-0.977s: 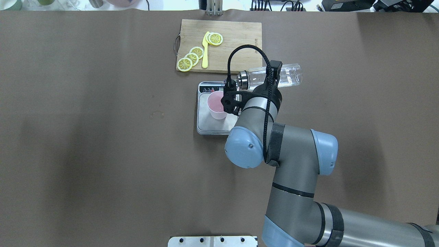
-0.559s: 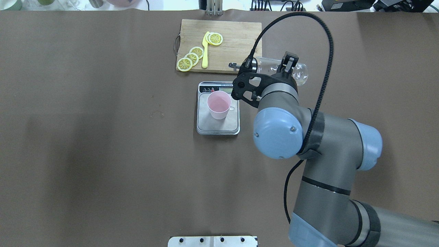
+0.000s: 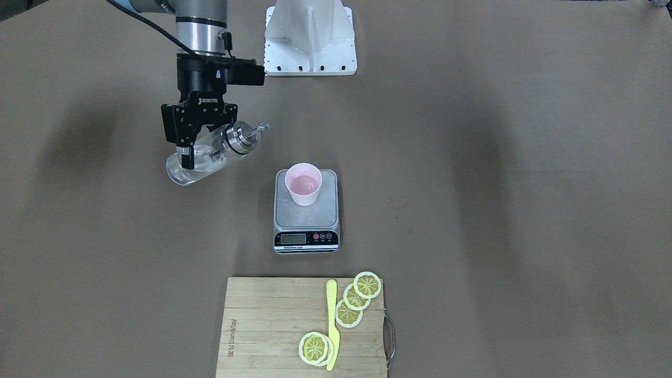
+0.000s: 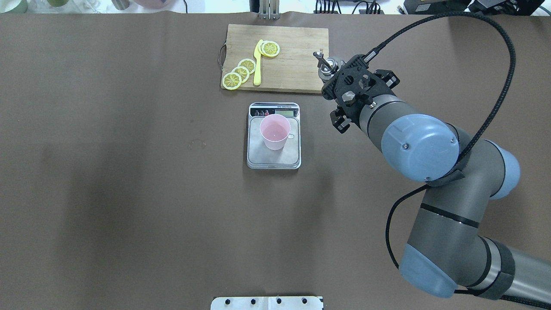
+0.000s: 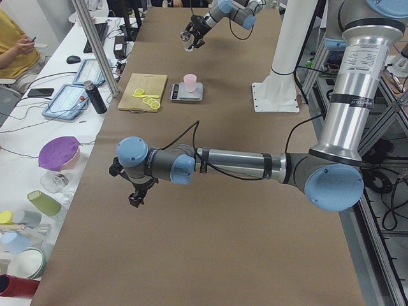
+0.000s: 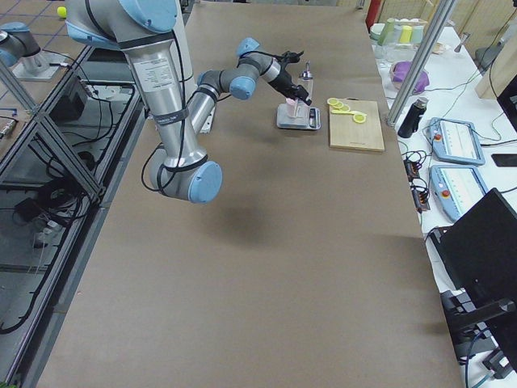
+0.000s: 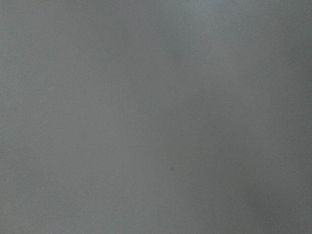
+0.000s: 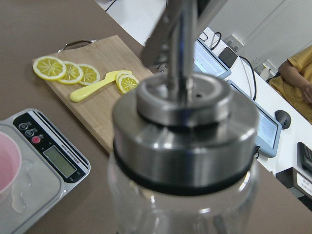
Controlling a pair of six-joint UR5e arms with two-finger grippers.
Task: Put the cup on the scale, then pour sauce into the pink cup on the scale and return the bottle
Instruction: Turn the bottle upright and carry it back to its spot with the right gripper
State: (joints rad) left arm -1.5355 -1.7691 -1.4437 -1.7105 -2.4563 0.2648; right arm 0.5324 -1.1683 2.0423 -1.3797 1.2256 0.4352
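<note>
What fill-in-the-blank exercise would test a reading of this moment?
1. The pink cup stands on the ____.
2. The right gripper is shut on the glass ____.
3. The yellow knife lies on the wooden ____.

Missing words: scale; bottle; cutting board.

In the overhead view my right wrist [image 4: 366, 98] covers almost all of the bottle [image 4: 327, 69]; only its metal spout shows past the jaws. In the right wrist view the cap of the bottle is blurred, the glass is cut by the lower edge and the cup [image 8: 6, 165] by the left edge. The left gripper [image 5: 135, 199] is too small to judge its jaws. I cannot read the display of the scale [image 3: 316, 214].
</note>
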